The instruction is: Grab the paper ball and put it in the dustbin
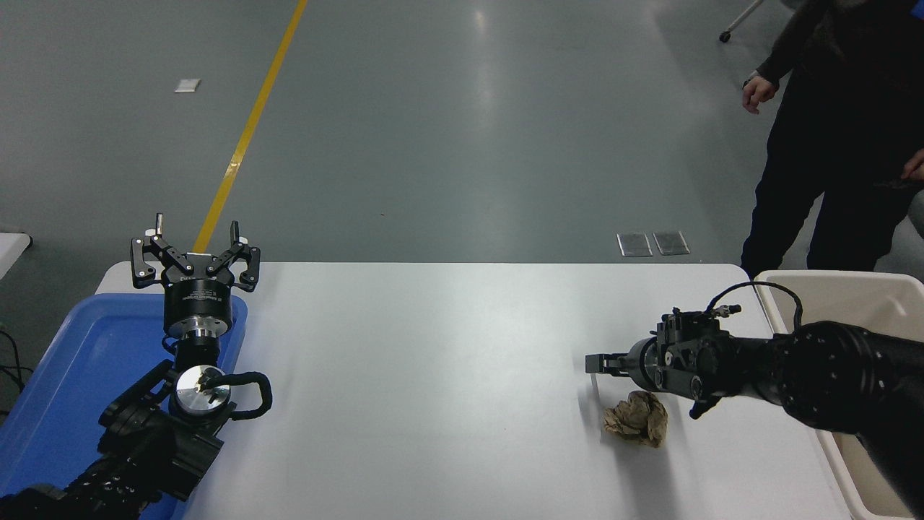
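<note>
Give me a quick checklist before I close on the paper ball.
1. Paper ball free on the table: ok.
2. Right gripper around the ball: not ok, it sits just beyond and above it.
3. Right fingers open: cannot tell.
4. Dustbin at the right edge, uncovered: ok.
5. Left gripper parked over the blue tray, out of the way: ok.
6. Person away from the table: ok.

Paper ball [637, 419] on the table [433, 375] right of centre, dustbin [830, 285] beyond the table's right edge.

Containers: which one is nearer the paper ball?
The cream-white dustbin at the table's right edge; the blue tray sits at the far left, under the parked left gripper.
</note>
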`<state>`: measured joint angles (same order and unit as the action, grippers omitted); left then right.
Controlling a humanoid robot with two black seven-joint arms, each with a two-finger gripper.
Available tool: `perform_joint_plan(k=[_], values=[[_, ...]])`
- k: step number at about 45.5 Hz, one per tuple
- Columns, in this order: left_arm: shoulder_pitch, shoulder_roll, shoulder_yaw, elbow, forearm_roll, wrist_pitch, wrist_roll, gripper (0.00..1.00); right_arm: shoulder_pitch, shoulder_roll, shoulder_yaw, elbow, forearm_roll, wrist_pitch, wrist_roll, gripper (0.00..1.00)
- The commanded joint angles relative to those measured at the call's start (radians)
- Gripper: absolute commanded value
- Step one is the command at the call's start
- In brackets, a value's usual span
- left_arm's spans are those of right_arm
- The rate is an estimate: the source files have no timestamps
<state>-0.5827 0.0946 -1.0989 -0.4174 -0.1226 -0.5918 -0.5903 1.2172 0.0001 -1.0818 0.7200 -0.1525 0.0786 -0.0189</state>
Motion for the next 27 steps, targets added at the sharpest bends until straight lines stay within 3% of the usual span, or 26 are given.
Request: perform_joint_plan(k=[1,8,17,27], values=[[0.000,0.000,0.002,0.000,0.000,0.000,0.000,0.99,0.197,0.000,0.005,0.225,0.028,0.001,-0.009,1.00],[0.000,0.000,0.004,0.000,0.000,0.000,0.000,0.99,0.456,-0.098,0.026,0.533,0.106,0.001,-0.007,1.00],[0.001,0.007,0.004,0.000,0.000,0.000,0.000,0.99,0.656,-0.284,0.000,0.815,0.102,0.009,-0.007,1.00],[0.001,0.007,0.004,0.000,0.000,0.000,0.000,0.99,0.921,-0.471,-0.053,0.979,0.099,0.193,-0.007,1.00]])
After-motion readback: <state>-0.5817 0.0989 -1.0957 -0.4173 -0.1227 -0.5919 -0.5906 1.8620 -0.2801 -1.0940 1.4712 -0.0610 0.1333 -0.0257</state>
